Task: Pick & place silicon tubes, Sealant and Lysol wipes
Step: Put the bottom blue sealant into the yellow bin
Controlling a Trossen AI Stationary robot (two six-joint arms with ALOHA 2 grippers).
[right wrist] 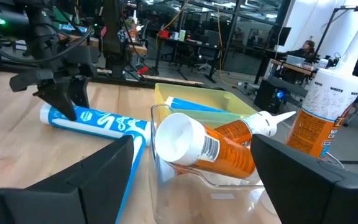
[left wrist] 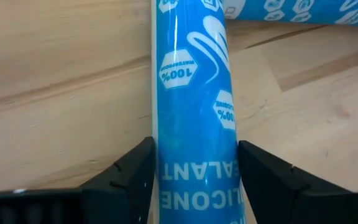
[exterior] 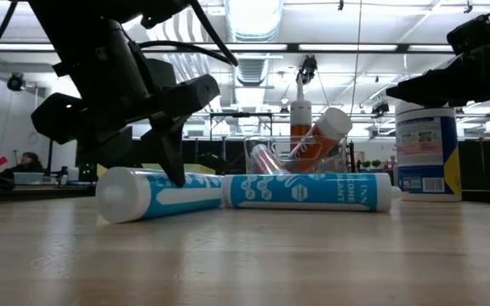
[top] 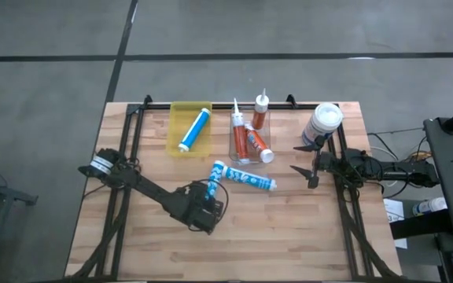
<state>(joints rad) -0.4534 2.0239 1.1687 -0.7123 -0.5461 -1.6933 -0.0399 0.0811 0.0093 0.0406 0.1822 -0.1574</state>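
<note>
My left arm reaches low across the wooden table [top: 289, 236], its left gripper [top: 208, 198] clamped on a blue silicone tube [top: 214, 179] lying flat. My right gripper [top: 308, 160] hovers, fingers spread and empty, beside the upright Lysol wipes [top: 322, 124] at the far right corner.

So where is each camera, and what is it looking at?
High view: above the table, looking straight down; both arms show.
Low view: at tabletop height, facing the lying blue silicone tube; the left gripper comes down onto it.
Left wrist view: same tube between its own fingers.
Right wrist view: past open fingers at the clear bin.
</note>
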